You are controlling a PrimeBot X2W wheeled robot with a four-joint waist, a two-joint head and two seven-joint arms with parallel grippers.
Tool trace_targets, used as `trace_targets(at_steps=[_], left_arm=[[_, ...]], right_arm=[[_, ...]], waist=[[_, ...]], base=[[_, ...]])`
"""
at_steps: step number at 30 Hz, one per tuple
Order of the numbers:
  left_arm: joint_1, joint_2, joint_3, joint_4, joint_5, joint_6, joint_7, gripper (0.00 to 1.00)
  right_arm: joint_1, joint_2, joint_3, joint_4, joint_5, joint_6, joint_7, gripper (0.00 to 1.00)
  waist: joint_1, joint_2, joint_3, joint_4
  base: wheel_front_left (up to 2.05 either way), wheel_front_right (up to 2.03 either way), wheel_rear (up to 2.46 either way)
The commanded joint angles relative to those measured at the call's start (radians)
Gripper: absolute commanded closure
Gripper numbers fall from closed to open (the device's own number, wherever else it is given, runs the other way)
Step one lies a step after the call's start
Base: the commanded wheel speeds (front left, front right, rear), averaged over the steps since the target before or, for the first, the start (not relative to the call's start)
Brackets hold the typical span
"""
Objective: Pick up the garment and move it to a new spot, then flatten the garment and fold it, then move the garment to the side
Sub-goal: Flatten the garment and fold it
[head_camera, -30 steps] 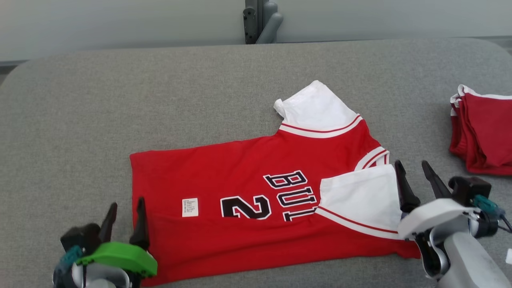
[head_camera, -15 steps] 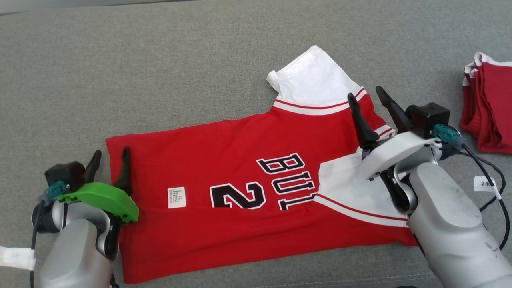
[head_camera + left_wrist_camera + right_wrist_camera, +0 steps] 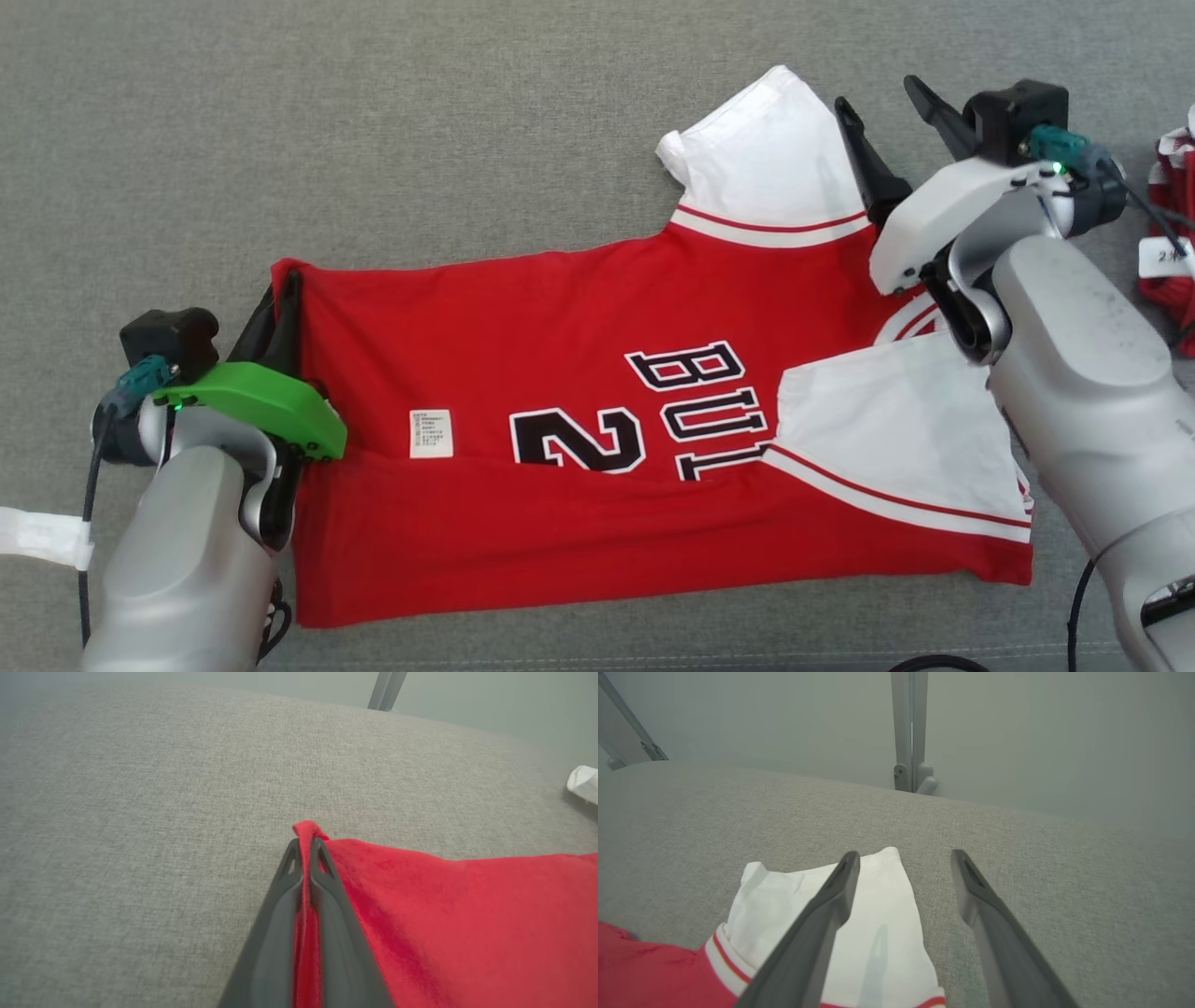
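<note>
The garment (image 3: 560, 373) is a red jersey with white sleeves and black lettering, spread across the grey surface. Its far left corner is pinched by my left gripper (image 3: 280, 289), which is shut on it; in the left wrist view a fold of red cloth (image 3: 308, 833) pokes out between the two fingertips of the left gripper (image 3: 306, 847). My right gripper (image 3: 878, 98) is open beside the far white sleeve (image 3: 775, 159). In the right wrist view the right gripper (image 3: 903, 858) straddles the sleeve's right edge (image 3: 878, 933), with one finger over the white cloth.
A stack of folded red garments (image 3: 1172, 280) lies at the right edge of the grey padded table (image 3: 373, 121). A grey post (image 3: 908, 732) stands beyond the table's far edge. A cable with a white tag (image 3: 1167, 257) hangs from my right wrist.
The head camera has tilted down. My left gripper has shut on the jersey's far left corner. My right gripper has moved farther away, up beside the far white sleeve, still open.
</note>
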Motion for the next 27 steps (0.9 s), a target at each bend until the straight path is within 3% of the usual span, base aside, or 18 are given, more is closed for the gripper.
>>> trace_targets(at_steps=[1,11,18,20,21,22,27], left_arm=[[-0.017,-0.001,-0.01,-0.02,0.008,0.003,0.0,1.0],[-0.077,-0.041,-0.08,-0.093,-0.001,0.003,0.0,1.0],[-0.09,-0.056,-0.103,-0.11,-0.008,0.003,0.0,1.0],[-0.091,-0.053,-0.106,-0.11,-0.013,0.003,0.0,1.0],[-0.091,-0.053,-0.106,-0.11,-0.013,0.003,0.0,1.0],[-0.091,-0.051,-0.105,-0.109,-0.014,0.003,0.0,1.0],[-0.085,-0.037,-0.086,-0.106,-0.009,0.003,0.0,1.0]], right_arm=[[-0.042,-0.015,0.012,0.027,-0.004,-0.002,0.027,0.0],[-0.229,-0.049,0.076,0.206,0.04,-0.002,0.231,0.0],[-0.29,-0.035,0.086,0.31,0.042,-0.002,0.255,0.01],[-0.293,-0.029,0.094,0.327,0.044,-0.002,0.246,0.65],[-0.293,-0.029,0.094,0.327,0.044,-0.002,0.246,0.65],[-0.296,-0.029,0.098,0.329,0.046,-0.002,0.233,1.0],[-0.313,-0.031,0.104,0.344,0.051,-0.002,0.151,1.0]], waist=[[-0.0001,0.0,0.026,0.036],[-0.0001,0.0,0.103,0.142],[-0.0001,0.0,0.125,0.168],[-0.0001,0.0,0.126,0.167],[-0.0001,0.0,0.126,0.167],[-0.0001,0.0,0.126,0.166],[-0.0001,0.0,0.108,0.145]], base=[[0.0,0.0,0.0],[0.0,0.0,0.0],[0.0,0.0,0.0],[0.0,0.0,0.0],[0.0,0.0,0.0],[0.0,0.0,0.0],[0.0,0.0,0.0]])
